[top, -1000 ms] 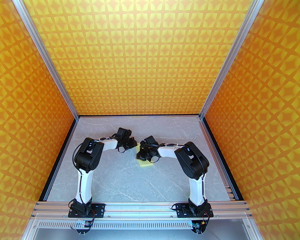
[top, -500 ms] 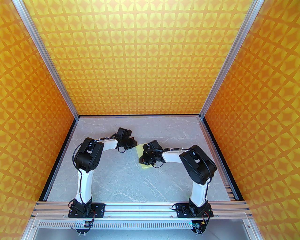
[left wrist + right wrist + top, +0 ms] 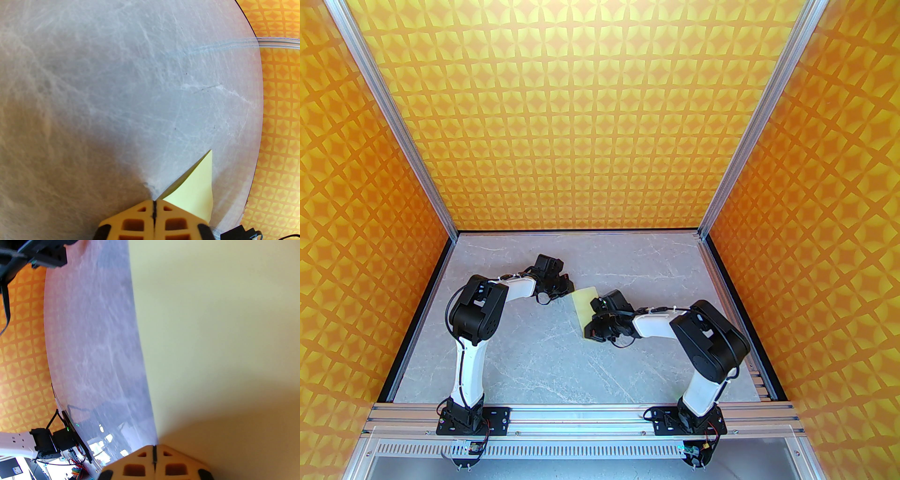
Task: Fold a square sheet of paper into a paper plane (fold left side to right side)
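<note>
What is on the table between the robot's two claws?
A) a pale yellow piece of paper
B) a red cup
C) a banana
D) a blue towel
A: a pale yellow sheet of paper lies on the grey table, reaching from the left gripper to the right gripper.

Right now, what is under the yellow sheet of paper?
The grey marbled table; the square sheet of paper lies on it. Whether a folded layer sits beneath is hidden by the top face, and the right gripper covers its near end.
</note>
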`<state>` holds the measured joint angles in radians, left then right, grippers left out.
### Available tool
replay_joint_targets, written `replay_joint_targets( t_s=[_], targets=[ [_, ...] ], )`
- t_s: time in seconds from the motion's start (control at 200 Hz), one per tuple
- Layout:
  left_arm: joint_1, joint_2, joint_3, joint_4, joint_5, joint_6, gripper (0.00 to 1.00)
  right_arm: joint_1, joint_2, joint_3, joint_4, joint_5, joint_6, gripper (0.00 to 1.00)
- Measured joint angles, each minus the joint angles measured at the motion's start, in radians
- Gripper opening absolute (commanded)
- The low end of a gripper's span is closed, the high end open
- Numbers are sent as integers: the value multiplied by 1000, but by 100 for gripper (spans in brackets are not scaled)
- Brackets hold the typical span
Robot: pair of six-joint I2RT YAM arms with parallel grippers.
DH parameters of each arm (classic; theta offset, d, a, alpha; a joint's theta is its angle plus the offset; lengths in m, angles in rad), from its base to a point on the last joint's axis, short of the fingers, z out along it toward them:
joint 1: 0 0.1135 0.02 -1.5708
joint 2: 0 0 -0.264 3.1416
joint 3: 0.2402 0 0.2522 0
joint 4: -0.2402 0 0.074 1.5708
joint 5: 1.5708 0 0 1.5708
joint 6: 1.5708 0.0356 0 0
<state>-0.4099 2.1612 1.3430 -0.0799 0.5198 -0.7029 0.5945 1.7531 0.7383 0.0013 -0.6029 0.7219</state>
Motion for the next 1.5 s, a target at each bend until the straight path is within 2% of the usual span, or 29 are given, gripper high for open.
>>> replay_joint_targets(
  t_s=[0.21, 0.49, 0.58, 0.73, 0.84, 0.895, 0.93, 1.055, 1.24, 1.33, 1.42, 1.5],
  targets=[
    [0, 0, 2, -2, 0, 0, 0, 11, -48, -34, -44, 1, -1, 0],
    [-3, -2, 13, -23, -6, 11, 0, -23, -178, -14, -246, 26, -14, 0],
    [-6, -7, 19, -43, -14, 19, 7, -60, -219, 46, -304, 51, -37, 0],
    [-10, -48, 19, -105, -24, 26, 30, -119, -230, 152, -347, 95, -90, 0],
    [-10, -113, 19, -127, -27, 23, 37, -146, -199, 207, -376, 130, -134, 0],
    [-10, -148, 16, -128, -29, 16, 45, -150, -164, 238, -388, 147, -159, 0],
    [-10, -170, 11, -126, -34, 6, 47, -150, -138, 255, -392, 159, -174, 0],
    [-10, -222, -28, -126, -54, -23, 46, -150, -53, 289, -396, 191, -216, 0],
    [-16, -211, -100, -142, -89, -72, 46, -150, 28, 291, -395, 217, -248, 1],
    [-28, -197, -111, -144, -101, -89, 43, -150, 34, 287, -395, 227, -256, 6],
    [-47, -195, -113, -143, -110, -99, 39, -150, 30, 275, -390, 234, -254, 15],
    [-65, -195, -111, -138, -110, -96, 29, -150, 14, 247, -388, 241, -252, 21]
  ],
)
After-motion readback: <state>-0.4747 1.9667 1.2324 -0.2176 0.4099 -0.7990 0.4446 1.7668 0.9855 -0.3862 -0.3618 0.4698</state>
